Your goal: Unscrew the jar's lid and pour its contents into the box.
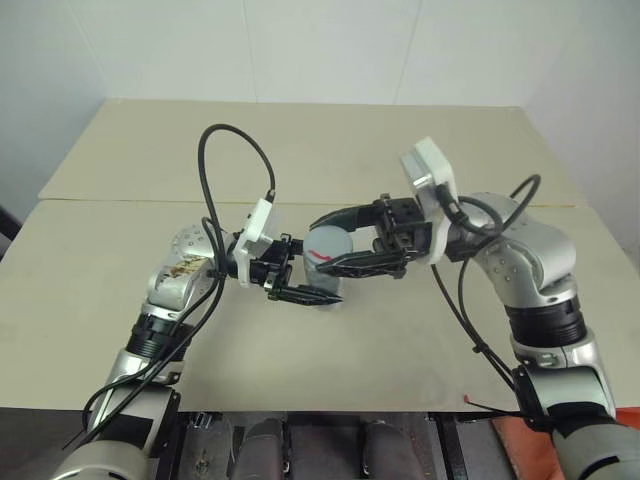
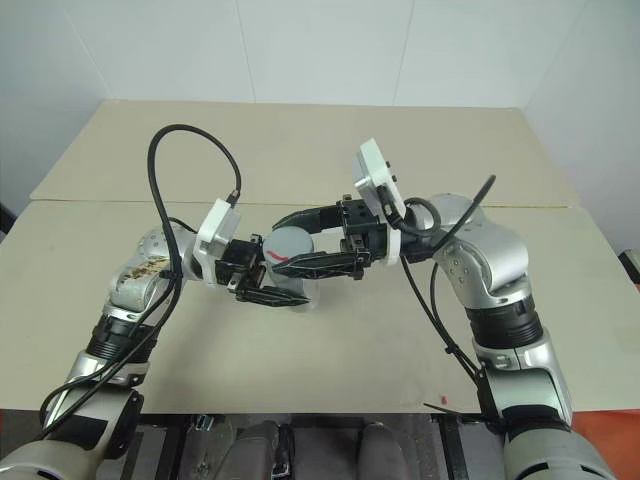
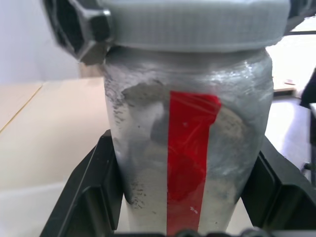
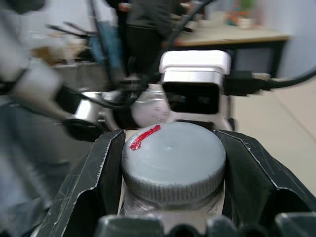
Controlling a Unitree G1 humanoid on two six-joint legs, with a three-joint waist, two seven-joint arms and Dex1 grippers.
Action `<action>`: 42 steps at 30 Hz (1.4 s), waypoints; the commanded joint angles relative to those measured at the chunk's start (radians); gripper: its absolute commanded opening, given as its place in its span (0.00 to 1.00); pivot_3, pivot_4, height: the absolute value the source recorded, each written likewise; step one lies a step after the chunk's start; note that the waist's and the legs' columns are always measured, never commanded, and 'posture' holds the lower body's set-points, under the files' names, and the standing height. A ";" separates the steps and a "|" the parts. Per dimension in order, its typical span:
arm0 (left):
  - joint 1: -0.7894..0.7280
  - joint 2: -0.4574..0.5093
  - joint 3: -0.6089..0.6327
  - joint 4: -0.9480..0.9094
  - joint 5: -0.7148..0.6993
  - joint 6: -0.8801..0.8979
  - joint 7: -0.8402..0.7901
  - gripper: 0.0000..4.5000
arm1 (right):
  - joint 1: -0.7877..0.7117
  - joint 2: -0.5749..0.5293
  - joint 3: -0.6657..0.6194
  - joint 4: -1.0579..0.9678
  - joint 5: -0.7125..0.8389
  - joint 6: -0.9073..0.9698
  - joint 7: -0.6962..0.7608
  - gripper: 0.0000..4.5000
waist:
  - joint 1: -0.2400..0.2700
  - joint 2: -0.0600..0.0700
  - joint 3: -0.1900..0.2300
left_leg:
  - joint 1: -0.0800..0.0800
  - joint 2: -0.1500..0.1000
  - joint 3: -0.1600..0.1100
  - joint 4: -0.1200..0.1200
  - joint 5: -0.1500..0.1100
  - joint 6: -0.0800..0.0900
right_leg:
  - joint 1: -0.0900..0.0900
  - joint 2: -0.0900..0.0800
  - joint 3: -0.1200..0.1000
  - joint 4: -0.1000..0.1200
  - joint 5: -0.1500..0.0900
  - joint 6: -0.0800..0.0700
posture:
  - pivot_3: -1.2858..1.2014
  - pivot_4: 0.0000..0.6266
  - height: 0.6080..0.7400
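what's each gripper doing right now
left gripper: shut on the jar, around its body.
right gripper: shut on the lid, which sits on the jar.

I'm getting both head cams looking fwd and down over the table [image 1: 330,130], sharing arms and jar [image 2: 290,262]. L wrist cam is sitting very close on the jar's side; R wrist cam is facing its lid [image 4: 174,160].
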 commanded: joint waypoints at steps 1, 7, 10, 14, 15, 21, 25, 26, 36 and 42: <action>-0.030 0.023 0.051 -0.057 -0.063 -0.005 -0.025 0.62 | -0.012 -0.013 0.028 0.070 -0.029 -0.038 0.101 0.63 | -0.001 0.000 0.000 | 0.000 0.000 0.000 0.000 0.000 0.000 | 0.000 0.000 0.000 0.000 0.000 0.000 | 0.52 0.24 1.00; -0.019 0.034 0.056 -0.042 -0.039 -0.007 0.003 0.62 | -0.010 0.009 0.004 0.082 -0.072 -0.062 0.015 0.91 | -0.001 0.000 0.000 | 0.000 0.000 0.000 0.000 0.001 -0.001 | 0.000 0.000 0.000 0.000 0.000 0.000 | 0.52 0.24 1.00; -0.010 0.042 0.063 -0.020 -0.025 -0.015 0.016 0.62 | 0.022 0.011 -0.032 0.054 -0.086 -0.073 -0.053 0.99 | 0.000 0.000 0.000 | 0.000 0.000 0.000 0.000 0.002 -0.003 | 0.000 0.000 0.000 0.000 0.000 0.000 | 0.52 0.24 1.00; 0.013 0.067 0.089 0.044 0.017 -0.046 0.070 0.62 | 0.099 0.000 -0.110 -0.043 -0.103 -0.058 -0.224 0.99 | 0.001 0.000 0.000 | 0.000 0.000 0.000 0.000 0.004 -0.006 | 0.000 0.000 0.000 0.000 0.000 0.000 | 0.52 0.24 1.00; 0.018 0.069 0.093 0.052 0.024 -0.051 0.084 0.62 | 0.115 -0.001 -0.122 -0.068 -0.105 -0.052 -0.258 0.99 | 0.001 0.000 0.000 | 0.000 0.000 0.000 0.000 0.004 -0.006 | 0.000 0.000 0.000 0.000 0.000 0.000 | 0.52 0.24 1.00; 0.023 0.015 0.101 0.097 0.132 -0.098 0.317 0.62 | 0.176 0.041 -0.156 -0.232 -0.145 0.019 -0.542 0.99 | 0.004 0.000 0.000 | 0.000 0.000 0.000 0.000 0.004 -0.006 | 0.000 0.000 0.000 0.000 0.000 0.000 | 0.52 0.24 1.00; -0.002 -0.029 0.075 0.093 0.183 -0.064 0.427 0.62 | 0.133 0.131 -0.107 -0.273 -0.201 0.091 -0.735 0.99 | 0.003 0.000 0.000 | 0.000 0.000 0.000 0.000 0.004 -0.007 | -0.001 0.000 0.000 0.001 0.000 0.000 | 0.52 0.24 1.00; -0.007 -0.043 0.072 0.095 0.193 -0.062 0.451 0.62 | 0.117 0.158 -0.088 -0.275 -0.218 0.104 -0.774 0.99 | 0.002 0.000 0.000 | 0.000 0.000 0.000 0.000 0.004 -0.007 | -0.001 0.000 0.000 0.001 0.000 0.000 | 0.52 0.24 1.00; -0.020 -0.073 0.061 0.080 0.204 -0.044 0.510 0.62 | 0.059 0.239 -0.002 -0.236 -0.310 0.143 -0.884 0.99 | -0.002 0.000 0.000 | -0.001 0.000 0.001 -0.001 0.004 -0.007 | -0.001 0.000 0.000 0.000 0.000 0.000 | 0.52 0.24 1.00; -0.008 -0.056 0.068 0.065 0.193 -0.041 0.499 0.62 | 0.049 0.247 -0.008 -0.221 -0.311 0.152 -0.883 0.99 | -0.002 0.000 0.000 | -0.001 0.000 0.000 -0.001 0.004 -0.007 | -0.001 0.000 0.000 0.000 0.000 0.000 | 0.52 0.24 1.00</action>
